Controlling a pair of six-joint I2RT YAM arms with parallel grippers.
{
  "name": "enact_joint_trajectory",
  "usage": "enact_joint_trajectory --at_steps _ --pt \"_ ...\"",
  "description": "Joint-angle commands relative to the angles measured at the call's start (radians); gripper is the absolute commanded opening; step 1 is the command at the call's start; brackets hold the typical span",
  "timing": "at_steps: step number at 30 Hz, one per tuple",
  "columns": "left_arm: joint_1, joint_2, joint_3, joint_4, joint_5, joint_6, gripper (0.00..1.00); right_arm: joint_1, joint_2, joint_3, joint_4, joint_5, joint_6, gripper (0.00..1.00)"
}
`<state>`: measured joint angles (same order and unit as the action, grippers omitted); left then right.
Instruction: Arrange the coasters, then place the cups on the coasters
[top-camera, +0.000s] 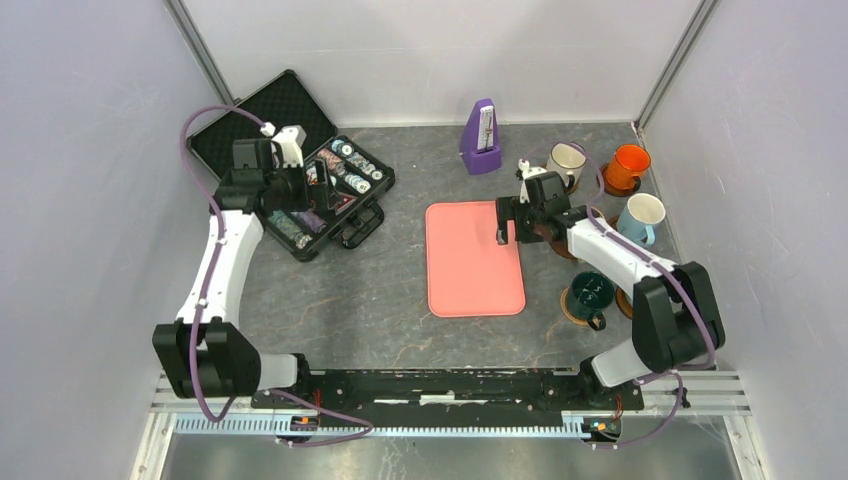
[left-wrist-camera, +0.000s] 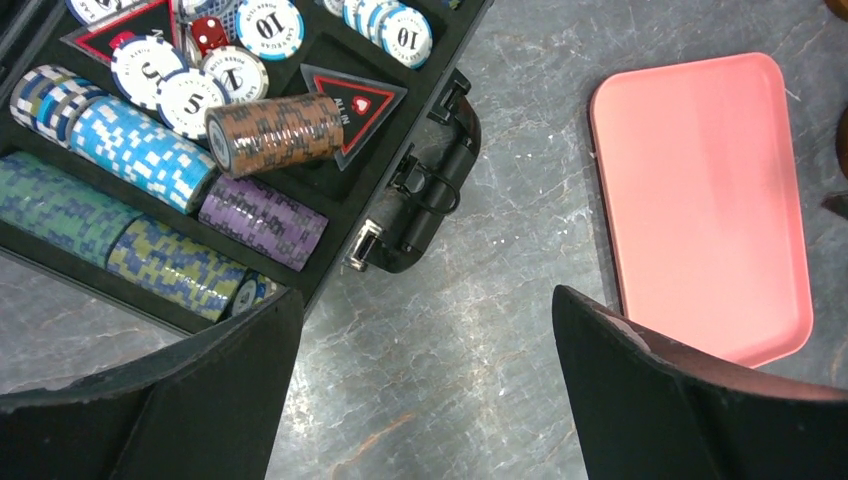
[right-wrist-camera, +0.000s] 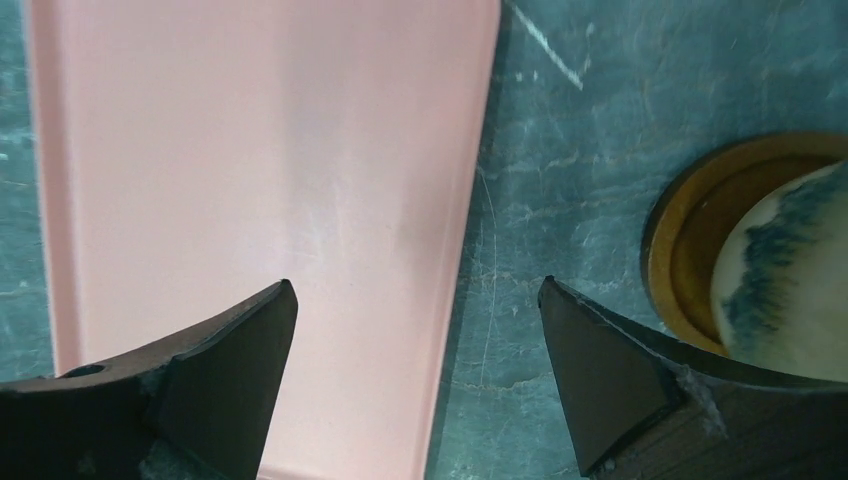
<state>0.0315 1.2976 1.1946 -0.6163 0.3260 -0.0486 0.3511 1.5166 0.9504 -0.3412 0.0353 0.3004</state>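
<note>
At the right of the table stand a white cup with a dark rim (top-camera: 566, 160), an orange cup (top-camera: 627, 165) on a coaster (top-camera: 612, 187), a light blue cup (top-camera: 641, 215) and a dark teal cup (top-camera: 590, 292) on a coaster (top-camera: 572, 310). A bare coaster (top-camera: 626, 303) lies beside the teal cup. My right gripper (top-camera: 512, 228) (right-wrist-camera: 417, 285) hangs open and empty over the pink tray's right edge. Just to its right, a pale cup (right-wrist-camera: 790, 270) rests on a brown coaster (right-wrist-camera: 680, 250). My left gripper (top-camera: 325, 195) (left-wrist-camera: 425, 300) is open and empty above the chip case.
A pink tray (top-camera: 475, 260) (left-wrist-camera: 700, 200) (right-wrist-camera: 250, 150) lies in the middle of the table. An open black case of poker chips (top-camera: 320, 190) (left-wrist-camera: 150, 170) sits at the back left. A purple metronome (top-camera: 482, 140) stands at the back centre. Walls close in on both sides.
</note>
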Motion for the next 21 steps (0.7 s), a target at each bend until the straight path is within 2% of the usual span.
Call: enact_joint_trajectory --at_steps 1,6,10,13,17,21 --pt "0.002 0.082 0.184 -0.157 0.004 0.145 1.0 -0.003 -0.081 0.092 0.052 -0.033 -0.149 0.98" --pt "0.001 0.213 0.396 -0.314 -0.004 0.187 1.0 -0.006 -0.106 0.219 -0.015 -0.053 -0.342 0.98" --pt "-0.007 0.301 0.515 -0.388 0.007 0.215 1.0 -0.04 -0.124 0.274 -0.093 -0.144 -0.54 0.98" --pt "-0.018 0.364 0.577 -0.423 -0.043 0.225 1.0 -0.115 -0.129 0.295 -0.145 -0.228 -0.6 0.98" --pt "-0.132 0.43 0.631 -0.441 -0.176 0.226 1.0 -0.247 -0.117 0.302 -0.176 -0.322 -0.619 0.98" --pt "-0.222 0.447 0.62 -0.415 -0.277 0.197 1.0 -0.38 -0.096 0.294 -0.179 -0.39 -0.646 0.98"
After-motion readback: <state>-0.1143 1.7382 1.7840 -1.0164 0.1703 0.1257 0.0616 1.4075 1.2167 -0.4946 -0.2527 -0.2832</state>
